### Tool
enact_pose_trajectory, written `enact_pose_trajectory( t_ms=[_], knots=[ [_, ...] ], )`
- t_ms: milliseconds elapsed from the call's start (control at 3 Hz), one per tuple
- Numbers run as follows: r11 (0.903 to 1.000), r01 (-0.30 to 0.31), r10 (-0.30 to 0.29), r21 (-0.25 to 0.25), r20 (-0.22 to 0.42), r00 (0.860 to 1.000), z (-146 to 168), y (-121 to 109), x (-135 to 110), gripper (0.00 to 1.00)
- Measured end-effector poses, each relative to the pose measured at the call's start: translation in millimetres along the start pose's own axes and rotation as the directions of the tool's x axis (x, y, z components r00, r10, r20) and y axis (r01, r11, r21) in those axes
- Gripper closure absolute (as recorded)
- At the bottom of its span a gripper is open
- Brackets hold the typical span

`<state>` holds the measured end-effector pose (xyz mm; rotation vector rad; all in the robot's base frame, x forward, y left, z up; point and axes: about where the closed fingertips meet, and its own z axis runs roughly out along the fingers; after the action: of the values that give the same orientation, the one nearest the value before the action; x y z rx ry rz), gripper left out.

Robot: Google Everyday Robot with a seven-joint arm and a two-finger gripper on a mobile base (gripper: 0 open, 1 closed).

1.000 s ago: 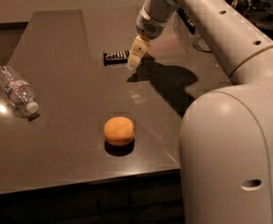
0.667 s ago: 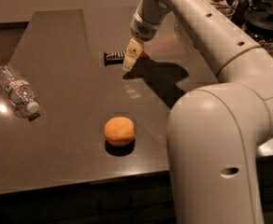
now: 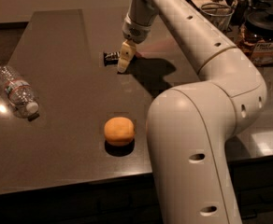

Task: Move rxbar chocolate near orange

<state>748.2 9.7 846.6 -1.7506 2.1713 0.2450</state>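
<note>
Table (image 3: 61,45): a dark, slightly glossy surface. Its front edge runs along the bottom of the view and its left edge angles away toward the far left corner.

Gripper (image 3: 123,59): in the far half of the table, about midway between the left and right edges. It points down with its pale tip at or just above the surface.

Gripper state: it shows as one cream-coloured shape from this angle, so whether it is spread or closed cannot be told.

Rxbar chocolate (image 3: 111,56): lying flat in the far half of the table. Its left end sticks out just left of the gripper and its right end is hidden behind the gripper (only a short black stretch with pale lettering shows). Whether the two touch cannot be told.

Orange (image 3: 119,130): sitting alone near the front edge, about midway along it and well apart from the bar.

Water bottle (image 3: 16,92): clear plastic, lying on its side close to the left edge with its white cap toward the front.

Arm (image 3: 192,36): thick white links come in from the front right corner, bend, and reach across to the gripper.

Shadow (image 3: 150,76): a dark patch on the table just right of the gripper.

Far right corner: jars (image 3: 267,31) and a wire basket (image 3: 216,10), beyond the arm.
</note>
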Motion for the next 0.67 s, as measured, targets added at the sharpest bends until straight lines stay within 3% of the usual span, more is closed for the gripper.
enact_pose_trajectory(
  t_ms=[333, 667],
  knots=[
    [0.9996, 0.016, -0.016, -0.025, -0.005, 1.000, 2.6, 4.8, -7.2, 0.49],
    [0.9988, 0.038, -0.038, -0.031, 0.016, 0.999, -7.9, 12.1, -13.0, 0.72]
  ],
)
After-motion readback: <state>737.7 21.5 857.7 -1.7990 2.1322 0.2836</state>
